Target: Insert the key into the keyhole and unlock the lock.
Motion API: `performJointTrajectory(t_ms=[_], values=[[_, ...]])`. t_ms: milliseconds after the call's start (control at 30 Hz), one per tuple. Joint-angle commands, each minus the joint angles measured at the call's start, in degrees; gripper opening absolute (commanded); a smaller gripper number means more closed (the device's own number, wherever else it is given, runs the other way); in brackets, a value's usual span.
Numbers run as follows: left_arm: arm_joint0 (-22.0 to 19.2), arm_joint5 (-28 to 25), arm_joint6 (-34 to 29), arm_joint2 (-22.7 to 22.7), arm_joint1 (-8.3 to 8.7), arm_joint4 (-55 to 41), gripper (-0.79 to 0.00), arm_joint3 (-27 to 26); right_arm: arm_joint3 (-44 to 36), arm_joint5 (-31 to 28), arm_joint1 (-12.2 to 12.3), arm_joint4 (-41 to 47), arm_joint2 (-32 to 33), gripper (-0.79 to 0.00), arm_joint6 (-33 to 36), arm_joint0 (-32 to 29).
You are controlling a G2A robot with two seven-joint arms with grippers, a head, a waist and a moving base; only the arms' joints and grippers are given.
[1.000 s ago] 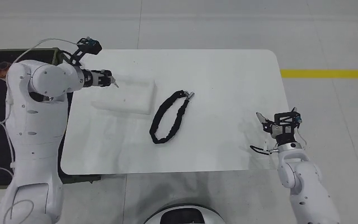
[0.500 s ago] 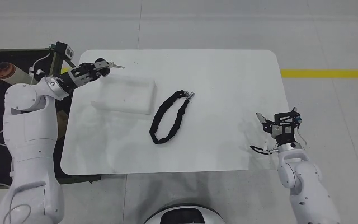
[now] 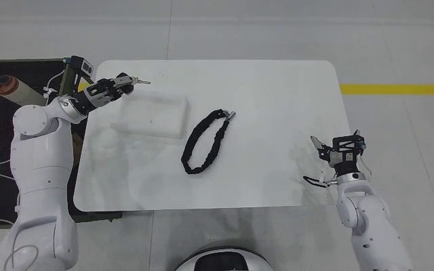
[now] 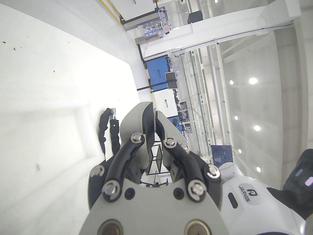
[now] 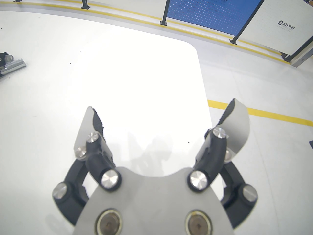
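A black chain lock point(image 3: 203, 141) lies curled mid-table, its metal keyhole end point(image 3: 230, 115) pointing toward the back right. My left gripper point(image 3: 129, 81) hovers at the back-left corner of the table, shut on a small silver key point(image 3: 142, 82) that sticks out toward the right. In the left wrist view the pads pinch the thin key point(image 4: 155, 123), and the lock point(image 4: 110, 129) lies beyond the left gripper point(image 4: 155, 116). My right gripper point(image 3: 321, 162) stands open at the table's right edge, holding nothing. The right wrist view shows the right gripper point(image 5: 161, 113) wide open, and the lock's metal end point(image 5: 13, 65) far off.
A white foam block point(image 3: 152, 115) lies between the left gripper and the lock. The white table point(image 3: 285, 101) has a rounded far right corner. A dark stand point(image 3: 34, 68) sits off the table's left side.
The left arm raised and turned its gripper at the table's back-left corner, still holding the key. The right arm and the lock stayed put.
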Motion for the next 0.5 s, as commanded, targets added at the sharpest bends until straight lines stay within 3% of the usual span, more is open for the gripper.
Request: performJointTrajectory(t_ms=[0, 100, 167, 300, 467], values=[[0.0, 0.0, 0.0, 0.0, 0.0, 0.0, -0.785, 0.0, 0.05, -0.88, 0.0, 0.23, -0.34, 0.0, 0.62, -0.31], [0.0, 0.0, 0.0, 0.0, 0.0, 0.0, -0.785, 0.0, -2.8, -9.38, -0.04, 6.94, -3.6, 0.0, 13.45, 2.45], [0.0, 0.0, 0.0, 0.0, 0.0, 0.0, -0.785, 0.0, -3.64, -9.6, -0.33, 7.77, -7.39, 0.0, 22.5, 6.8], [0.0, 0.0, 0.0, 0.0, 0.0, 0.0, -0.785, 0.0, -6.44, -6.01, -1.81, 14.83, -16.74, 0.0, 38.3, 15.18], [0.0, 0.0, 0.0, 0.0, 0.0, 0.0, -0.785, 0.0, -3.13, 7.67, -4.88, 20.69, -27.6, 0.0, 57.37, 30.0]])
